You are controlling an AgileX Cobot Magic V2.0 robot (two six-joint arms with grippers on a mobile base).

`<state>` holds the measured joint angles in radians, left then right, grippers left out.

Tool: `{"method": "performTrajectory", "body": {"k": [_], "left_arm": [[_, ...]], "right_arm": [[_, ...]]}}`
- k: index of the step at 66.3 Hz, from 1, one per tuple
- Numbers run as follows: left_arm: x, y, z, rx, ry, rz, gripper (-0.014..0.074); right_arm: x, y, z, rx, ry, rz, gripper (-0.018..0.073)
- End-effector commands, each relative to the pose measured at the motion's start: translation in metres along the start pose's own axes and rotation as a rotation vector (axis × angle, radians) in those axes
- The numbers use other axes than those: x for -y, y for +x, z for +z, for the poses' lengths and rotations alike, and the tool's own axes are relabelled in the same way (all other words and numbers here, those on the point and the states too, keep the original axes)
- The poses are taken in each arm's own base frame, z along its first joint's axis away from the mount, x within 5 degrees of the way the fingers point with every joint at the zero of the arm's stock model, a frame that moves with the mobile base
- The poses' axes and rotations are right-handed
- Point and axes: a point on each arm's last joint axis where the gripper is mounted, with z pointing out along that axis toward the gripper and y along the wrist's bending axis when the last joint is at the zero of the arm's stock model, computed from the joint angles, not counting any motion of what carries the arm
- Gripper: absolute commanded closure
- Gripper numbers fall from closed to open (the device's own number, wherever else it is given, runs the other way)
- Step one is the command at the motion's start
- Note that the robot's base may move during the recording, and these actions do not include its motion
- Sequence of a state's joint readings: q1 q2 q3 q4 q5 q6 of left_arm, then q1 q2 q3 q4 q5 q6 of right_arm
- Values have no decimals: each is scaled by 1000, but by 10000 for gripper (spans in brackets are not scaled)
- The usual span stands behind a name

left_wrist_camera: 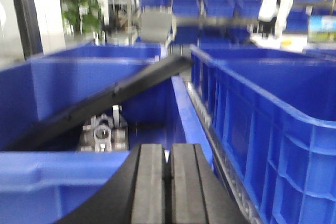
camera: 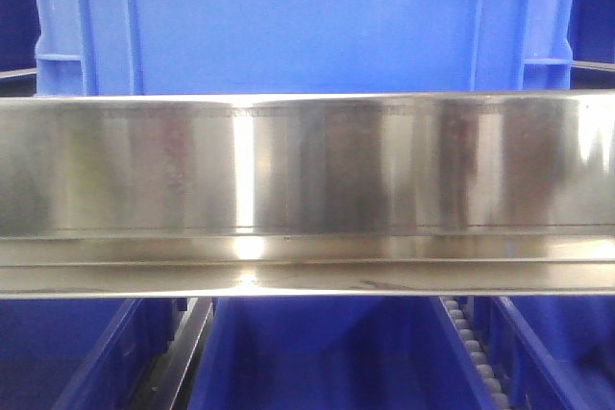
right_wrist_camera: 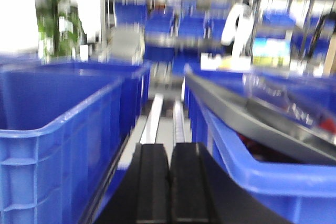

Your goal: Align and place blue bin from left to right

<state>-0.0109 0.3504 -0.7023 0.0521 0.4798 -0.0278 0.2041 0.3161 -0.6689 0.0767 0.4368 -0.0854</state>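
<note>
Left gripper [left_wrist_camera: 168, 153], right gripper [right_wrist_camera: 169, 150] pressed together; steel rail [camera: 307, 189] fronts blue bin [camera: 307, 26]; shelving [left_wrist_camera: 210, 3] beyond.

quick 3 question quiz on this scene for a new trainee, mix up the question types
1. True or false: in the left wrist view, the left gripper is shut with nothing between its pads.
2. Multiple choice: in the front view, what runs across in front of the blue bin? A a wooden plank; B a shiny metal rail; C a green net.
3. Short answer: in the left wrist view, what long dark thing leans across the left-hand tub?
Key: 1 true; 2 B; 3 a black bar.
</note>
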Motion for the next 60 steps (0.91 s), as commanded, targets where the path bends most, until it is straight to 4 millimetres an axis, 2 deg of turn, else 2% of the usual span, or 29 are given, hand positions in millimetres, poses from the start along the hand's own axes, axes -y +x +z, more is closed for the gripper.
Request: {"method": "performTrajectory", "body": {"k": [1, 9, 18, 29, 39, 60], "left_arm": [[1, -17, 19, -77, 7, -2, 707], [2, -38, 43, -107, 16, -17, 707], [2, -54, 65, -68, 18, -18, 707], [3, -61, 81, 20, 21, -19, 707], [3, -64, 83, 51, 22, -19, 707], [3, -63, 84, 44, 22, -19, 707]], "right_arm": [[0, -14, 16, -93, -5, -4, 637], [1, -35, 41, -184, -12, -3, 637], [2, -47, 71, -264, -16, -1, 637], [3, -45, 98, -303, -15, 2, 637], [4, -41, 106, -323, -15, 3, 637], [4, -46, 108, -268, -10, 2, 637]]}}
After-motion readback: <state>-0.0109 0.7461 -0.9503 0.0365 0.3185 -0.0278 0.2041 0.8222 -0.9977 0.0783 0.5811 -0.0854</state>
